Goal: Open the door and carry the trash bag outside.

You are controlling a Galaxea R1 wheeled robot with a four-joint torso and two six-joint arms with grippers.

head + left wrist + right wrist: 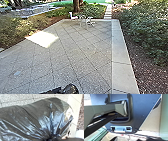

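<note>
At the bottom edge of the head view, a dark part of the black trash bag [60, 90] reaches in from the left over the paving. The black trash bag [37, 117] looms large and shiny in the left wrist view, its plastic drawn into tight folds at a gathered neck. My left gripper [53, 139] is shut on that neck, partly lost in the dark folds. Grey paving lies behind the bag. The right wrist view has the robot's own dark plate and jointed bar in it.
Paved patio [82, 57] stretches ahead, with a pale concrete border [121, 52] along its right side. White chairs [72, 17] and a small table stand at its far end by a tree trunk [76, 6]. Bushes [147, 27] flank both sides.
</note>
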